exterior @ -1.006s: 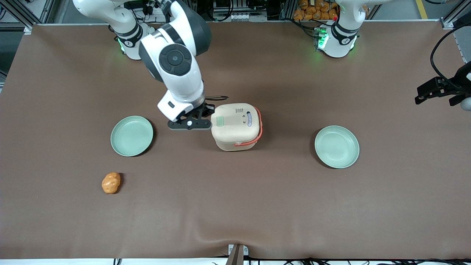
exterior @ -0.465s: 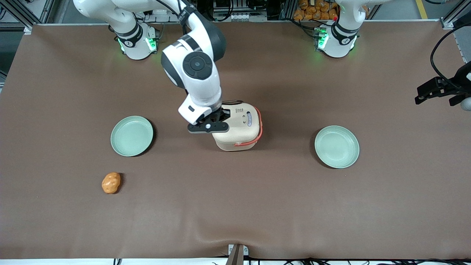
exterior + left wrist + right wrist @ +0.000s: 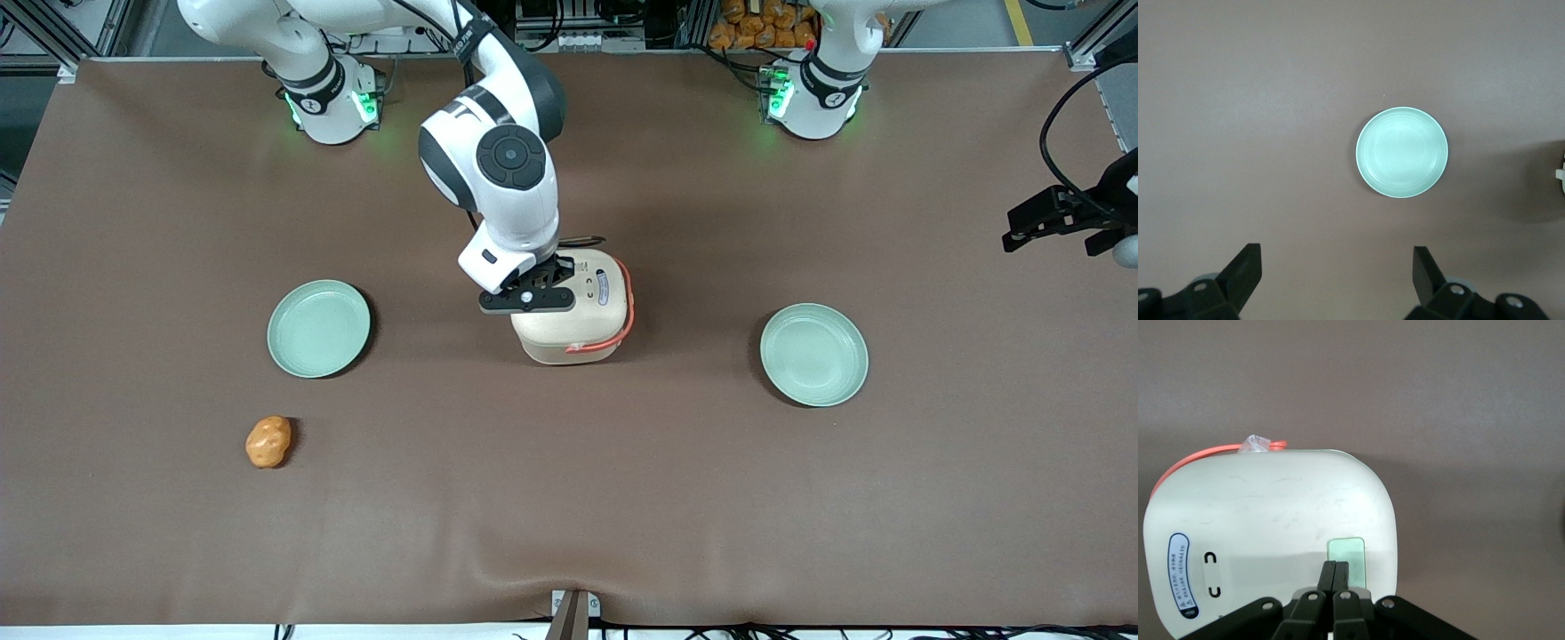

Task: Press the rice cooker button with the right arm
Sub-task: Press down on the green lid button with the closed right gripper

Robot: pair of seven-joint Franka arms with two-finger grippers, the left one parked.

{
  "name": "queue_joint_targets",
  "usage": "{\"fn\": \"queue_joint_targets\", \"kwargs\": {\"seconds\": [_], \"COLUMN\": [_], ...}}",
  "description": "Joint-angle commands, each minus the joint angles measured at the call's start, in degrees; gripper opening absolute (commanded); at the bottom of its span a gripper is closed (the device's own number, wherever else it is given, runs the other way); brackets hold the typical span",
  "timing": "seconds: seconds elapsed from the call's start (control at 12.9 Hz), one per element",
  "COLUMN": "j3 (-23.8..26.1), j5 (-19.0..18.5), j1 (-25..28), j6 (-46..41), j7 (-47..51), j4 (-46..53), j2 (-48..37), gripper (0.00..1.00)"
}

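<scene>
A robotics lab: two white arm bases (image 3: 324, 102) with green status lights are bolted at the edge of a table (image 3: 622, 498) under brown cloth, with aluminium framing (image 3: 1089, 40), cable bundles (image 3: 569, 27) and electronics racks around it, and the right arm's tool (image 3: 533, 289) over a rice cooker (image 3: 578, 333).

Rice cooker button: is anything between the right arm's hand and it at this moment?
Nothing visible. The hand, fingers shut together, sits directly over the rice cooker lid, its tips at the edge of the pale green button. Only bare lid surrounds them. The two plates lie well off to either side.
</scene>
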Motion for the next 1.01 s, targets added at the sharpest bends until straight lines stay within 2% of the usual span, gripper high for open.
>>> {"fn": "queue_joint_targets", "kwargs": {"seconds": [0.0, 0.93], "j3": [-0.5, -0.6], "j5": [0.0, 0.0], "j1": [0.4, 0.9], "j6": [-0.4, -0.5], "j7": [1.9, 3.5], "j4": [0.4, -0.1], "j2": [0.5, 2.0], "gripper": [0.0, 0.0]}}
